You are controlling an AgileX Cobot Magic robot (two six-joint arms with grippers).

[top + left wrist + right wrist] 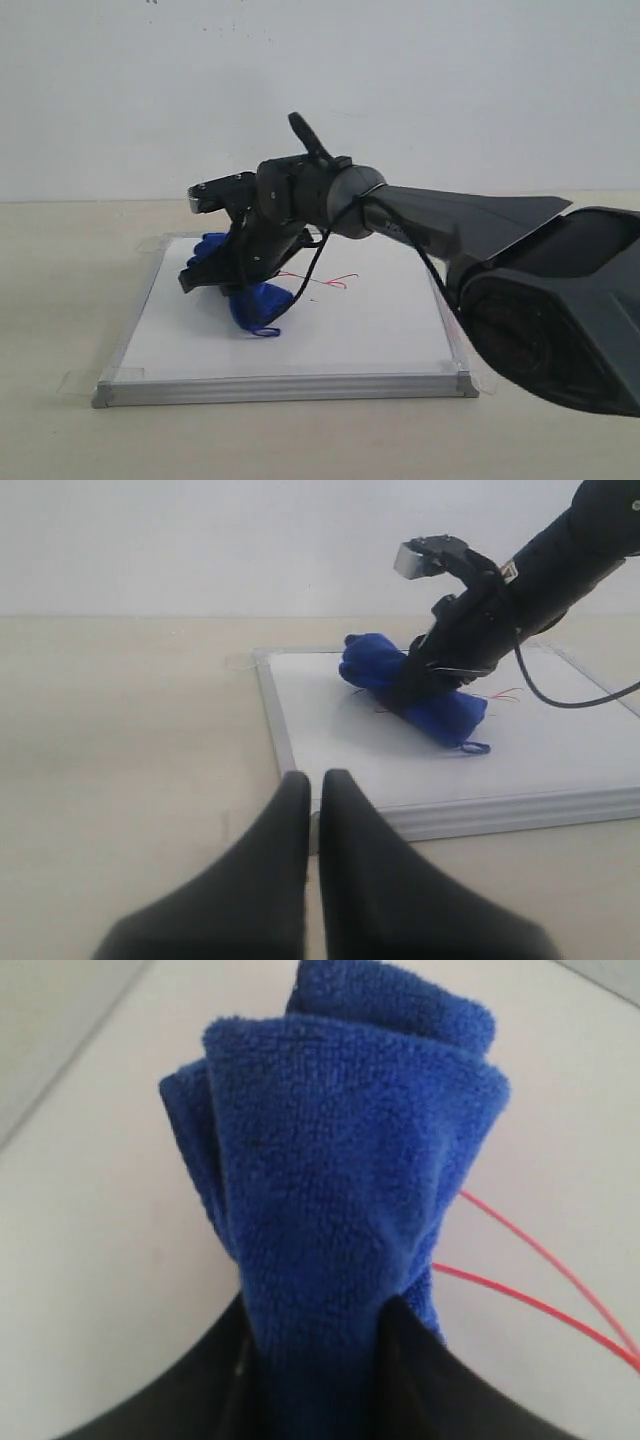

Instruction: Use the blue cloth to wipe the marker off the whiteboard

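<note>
Right gripper [222, 268] is clamped on the blue cloth [256, 303], jaws pinching its middle so the fluffy ends stick out on both sides. Same grip shows close up in the right wrist view: cloth [340, 1160] bunched between the two dark fingers [200, 1390]. The cloth sits on the whiteboard [380, 330], over the board's left half, lower end resting on the white surface. A small blue loop tag [265, 332] hangs off that end and lies on the board.

Red marker lines [335, 282] run just beside the cloth, toward the board's middle. Some of them disappear under the cloth edge [540, 1260].

Left gripper [313, 780] is off the whiteboard, held up well away from the board's metal frame [275, 720]. Jaws together with only a thin slit between them, holding nothing. Clear tape at the board's corners [80, 382].
</note>
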